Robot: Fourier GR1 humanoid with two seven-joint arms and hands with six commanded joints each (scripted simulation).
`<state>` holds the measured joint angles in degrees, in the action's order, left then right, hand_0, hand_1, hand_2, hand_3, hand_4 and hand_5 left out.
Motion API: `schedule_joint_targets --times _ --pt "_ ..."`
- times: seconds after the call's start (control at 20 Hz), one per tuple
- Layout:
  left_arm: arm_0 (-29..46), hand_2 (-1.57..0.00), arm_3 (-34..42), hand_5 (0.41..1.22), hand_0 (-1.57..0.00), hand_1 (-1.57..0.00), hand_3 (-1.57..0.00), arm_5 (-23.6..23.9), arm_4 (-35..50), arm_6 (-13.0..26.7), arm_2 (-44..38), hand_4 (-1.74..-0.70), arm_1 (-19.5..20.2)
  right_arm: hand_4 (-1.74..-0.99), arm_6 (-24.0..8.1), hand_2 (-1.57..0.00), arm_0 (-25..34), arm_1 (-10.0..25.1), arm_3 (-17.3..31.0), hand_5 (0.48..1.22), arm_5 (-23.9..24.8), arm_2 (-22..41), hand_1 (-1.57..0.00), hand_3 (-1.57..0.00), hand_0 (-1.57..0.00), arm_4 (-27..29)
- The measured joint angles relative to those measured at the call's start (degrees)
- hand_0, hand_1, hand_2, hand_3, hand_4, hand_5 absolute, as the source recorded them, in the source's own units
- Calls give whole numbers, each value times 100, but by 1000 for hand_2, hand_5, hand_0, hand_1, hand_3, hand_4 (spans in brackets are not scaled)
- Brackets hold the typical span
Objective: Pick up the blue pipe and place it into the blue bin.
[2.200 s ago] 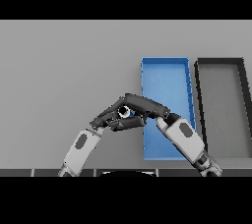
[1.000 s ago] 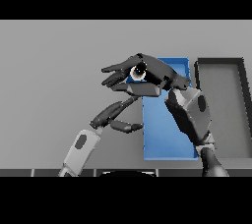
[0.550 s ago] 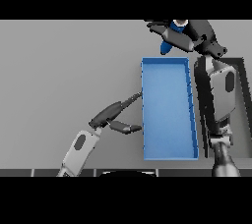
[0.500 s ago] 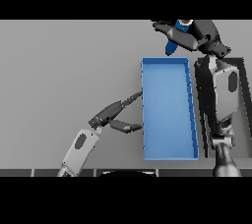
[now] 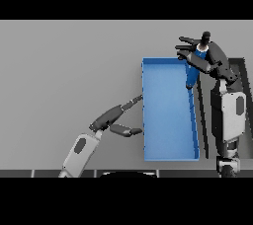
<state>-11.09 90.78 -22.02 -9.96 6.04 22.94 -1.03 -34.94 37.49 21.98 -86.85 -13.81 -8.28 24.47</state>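
Right hand [image 5: 207, 58], in the upper right of the frame, curls its fingers round the blue pipe [image 5: 193, 71] and holds it upright over the far right corner of the blue bin [image 5: 168, 155], lower end just inside the right wall, positioned for release into the bin. Left hand [image 5: 116, 118], at lower centre, hovers open and empty just left of the bin. A dark bin [image 5: 244, 63] sits at the right edge.

pipe [image 5: 193, 72]: blue | bin [image 5: 168, 140]: blue | table [image 5: 69, 71]: grey | robot hand [image 5: 203, 57]: dark
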Motion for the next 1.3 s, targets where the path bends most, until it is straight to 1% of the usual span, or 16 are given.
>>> schedule_joint_targets --times 0.05,0.1,0.3,0.35,0.4,0.5,0.55,0.6,0.65,0.7,0.8,0.85,0.95,1.0,1.1,1.3 --pt "5 1 -15 427 1 1 1 12 -3 66 -3 -880 -12 -1741 0 -1571 -231 -28 -90 1221 105 59 -1571 -1571 -1571 -69" --pt "-19 1 17 428 1 1 1 20 8 89 10 -880 -46 -1741 0 -1571 -422 113 -146 1221 224 158 -1571 -1571 -1571 -8" --pt "-84 1 -70 422 1 1 1 22 -1 116 -59 -888 8 -1741 0 -1571 -1084 638 -283 1221 1278 1060 -1571 -1521 -1571 10" --pt "-88 1 -32 420 1 1 1 13 8 75 -54 -887 19 -1741 0 -1571 -1216 751 -254 1221 1494 1219 -1571 -1255 -1571 87" --pt "-100 1 -8 420 1 1 1 10 40 118 -66 -886 6 -1741 0 -1571 -1266 887 -237 1221 1677 1385 -1571 -1127 -1571 136" --pt "-82 1 -67 421 1 1 1 3 -12 -4 -43 -883 36 -1741 23 -1571 -1311 1225 -142 1221 2125 2008 -1571 -908 -1571 221" --pt "11 1 -28 421 1 1 1 -3 -19 -66 -19 -883 65 -1741 79 -1571 -1275 1352 -77 1221 2273 2129 -1548 -847 -1571 285" --pt "-65 1 -48 421 1 1 1 3 -29 52 -23 -882 40 -1678 138 -1339 -1224 1430 -48 1221 2490 2316 -1336 -788 -1465 275" --pt "-39 1 -40 422 1 1 1 3 -28 -9 -30 -881 66 -1592 244 -1071 -1193 1433 13 1221 2592 2442 -1069 -630 -1172 236" --pt "0 1 14 422 1 1 1 -30 7 -61 -33 -878 101 -1503 202 -856 -1132 1491 64 1221 2655 2592 -855 -504 -937 238" --pt "28 1 31 427 1 1 1 -18 -3 -38 -23 -878 106 -1337 203 -548 -966 1753 287 1221 2785 2941 -547 -322 -599 443" --pt "68 1 41 428 1 1 1 -35 -3 -31 5 -878 108 -1275 238 -438 -895 1877 354 1186 2606 3103 -437 -258 -479 481" --pt "53 1 115 429 1 1 1 9 -12 50 54 -881 30 -1175 254 -280 -694 2120 418 1084 2308 3547 -279 -164 -306 585" --pt "63 1 99 429 1 1 1 35 -27 107 46 -884 26 -1142 50 -224 -636 2324 495 1030 2219 3897 -223 -131 -245 701" --pt "79 1 101 428 1 1 1 32 -14 130 46 -886 19 -1083 0 -143 -579 2583 626 934 2149 4276 -143 -84 -156 881" --pt "100 1 121 427 1 1 1 20 -5 50 36 -885 56 -1056 -1 -58 -357 2829 797 817 2168 4874 -58 -34 -63 1179"
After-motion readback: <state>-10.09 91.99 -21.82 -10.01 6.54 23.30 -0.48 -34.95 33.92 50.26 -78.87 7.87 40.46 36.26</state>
